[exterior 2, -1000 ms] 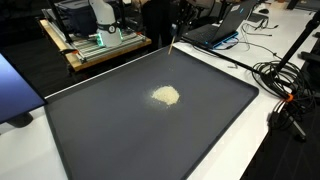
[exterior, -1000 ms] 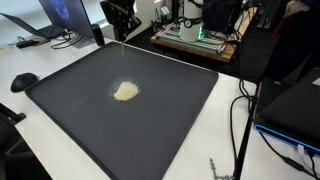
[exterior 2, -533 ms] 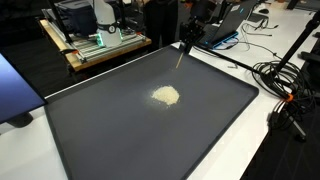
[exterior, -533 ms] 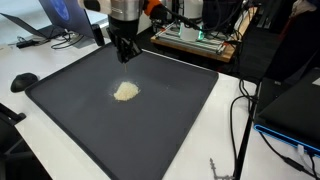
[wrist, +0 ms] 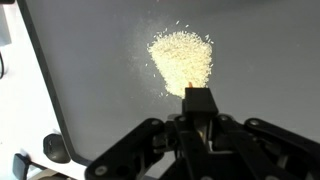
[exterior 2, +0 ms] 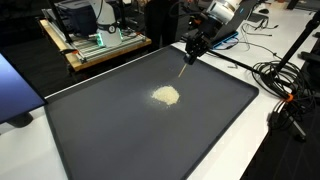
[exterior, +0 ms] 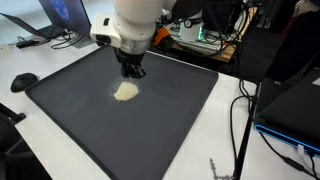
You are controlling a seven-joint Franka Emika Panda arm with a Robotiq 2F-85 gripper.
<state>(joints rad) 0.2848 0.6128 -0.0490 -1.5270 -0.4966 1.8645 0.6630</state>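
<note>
Grains sit in one place: your small heap of pale cream-coloured grains (exterior: 125,91) lies loose on the large dark grey rectangular mat (exterior: 165,130), which spreads out wide on every side of the heap. In both exterior views your black two-fingered pincer (exterior: 131,70) hangs over the mat just behind the heap, on the side away from the camera, and points down. Its jaws are drawn tight together, and in an exterior view (exterior 2: 192,50) they pinch a thin pale straight stick (exterior 2: 184,68) that slants down towards the heap. The stick's lower end is near the heap's far edge and apart from the grains; you cannot tell whether it touches the mat. In the wrist view the pincer (wrist: 199,100) comes in from the bottom, and the heap (wrist: 182,60) lies right ahead of the closed fingertips. Well apart from the heap, off the mat's corner, a black rounded object (exterior: 24,81) rests on the white table (exterior: 50,60).
</note>
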